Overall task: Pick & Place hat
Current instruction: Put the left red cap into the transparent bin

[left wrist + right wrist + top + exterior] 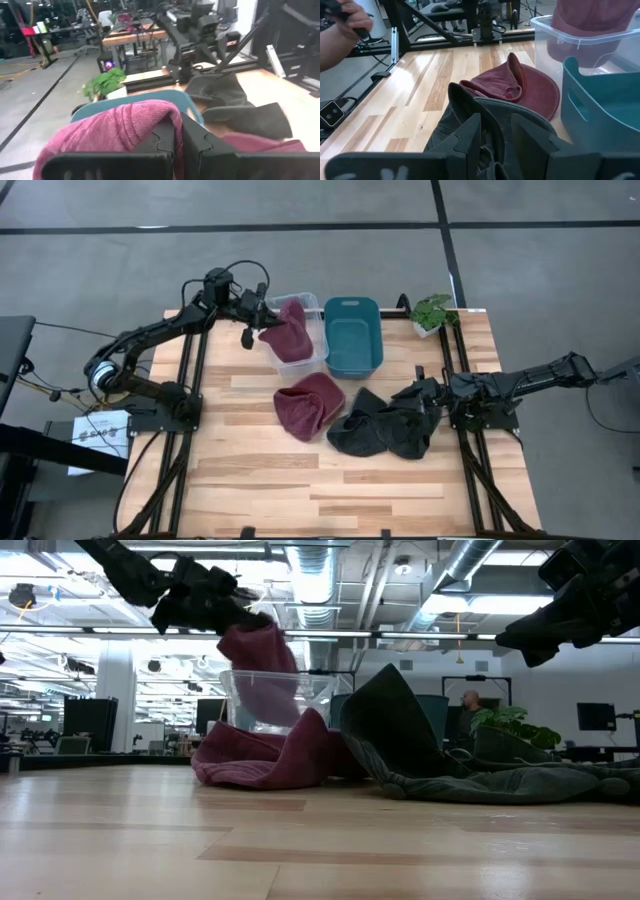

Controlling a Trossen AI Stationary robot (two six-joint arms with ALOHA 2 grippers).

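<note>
My left gripper (265,315) is over the clear bin (312,304) at the table's far side, shut on a maroon hat (291,336). That hat shows in the low view (256,665) hanging into the bin (305,690). A second maroon hat (310,406) lies crumpled on the table's middle. Dark grey hats (385,428) lie in a heap to its right, one fold standing up (388,690). My right gripper (418,393) hovers open above that heap, its fingers either side of the raised fold (470,107) in the right wrist view. My left gripper (178,145) pinches the maroon hat's upper edge (167,117) between its two fingers, slanting in from the table's left and above. The cloth drapes over the fingertips. The hat hangs slack below them, its lower part (262,705) inside the clear bin.
A teal bin (352,304) stands right of the clear one. A potted plant (432,311) sits at the far right corner. A person's hand (340,22) shows beyond the table's edge. The table's near half (330,500) is bare wood.
</note>
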